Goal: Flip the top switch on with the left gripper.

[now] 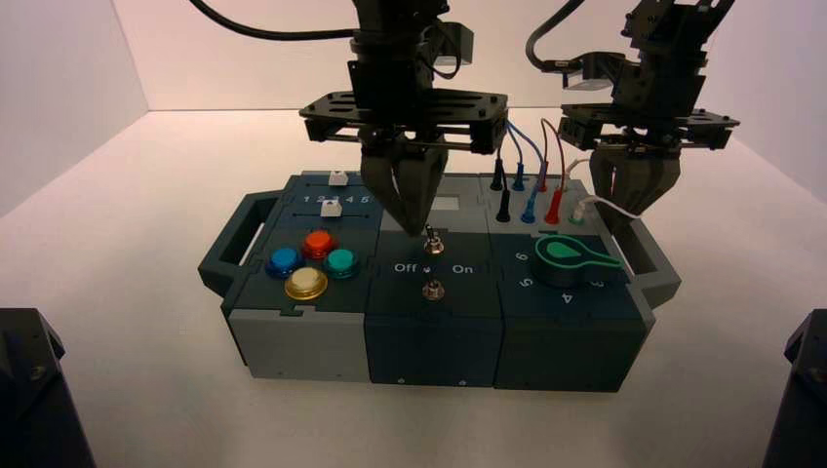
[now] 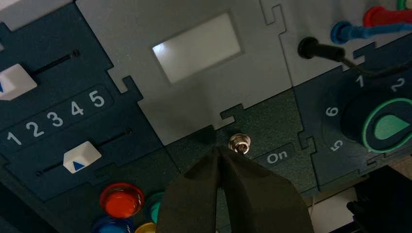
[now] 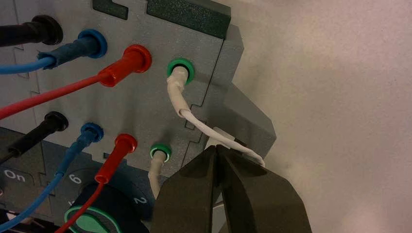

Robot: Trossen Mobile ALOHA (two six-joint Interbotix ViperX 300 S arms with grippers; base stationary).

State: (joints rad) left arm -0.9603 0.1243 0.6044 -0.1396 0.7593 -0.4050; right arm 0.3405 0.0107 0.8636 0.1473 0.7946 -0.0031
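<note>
The top switch [image 1: 432, 242] is a small silver toggle between the grey plate [image 1: 449, 207] and the "Off On" lettering on the box's middle panel. My left gripper [image 1: 419, 224] hangs over it, fingers shut into one point with nothing between them. In the left wrist view the gripper's tip [image 2: 218, 149] sits right beside the switch [image 2: 239, 143], on the side away from the "On" lettering [image 2: 277, 157]. I cannot tell which way the lever leans. My right gripper [image 1: 634, 207] is shut and idle above the box's right edge, its tip [image 3: 217, 148] next to a white wire [image 3: 194, 121].
A second identical toggle [image 1: 432, 290] sits on the near side of the lettering. Two white sliders [image 2: 81, 156] and coloured buttons [image 1: 310, 263] lie on the left panel. The green-pointer knob [image 1: 571, 256] and plugged wires [image 1: 531, 185] are on the right. Handles [image 1: 234, 244] stick out at both ends.
</note>
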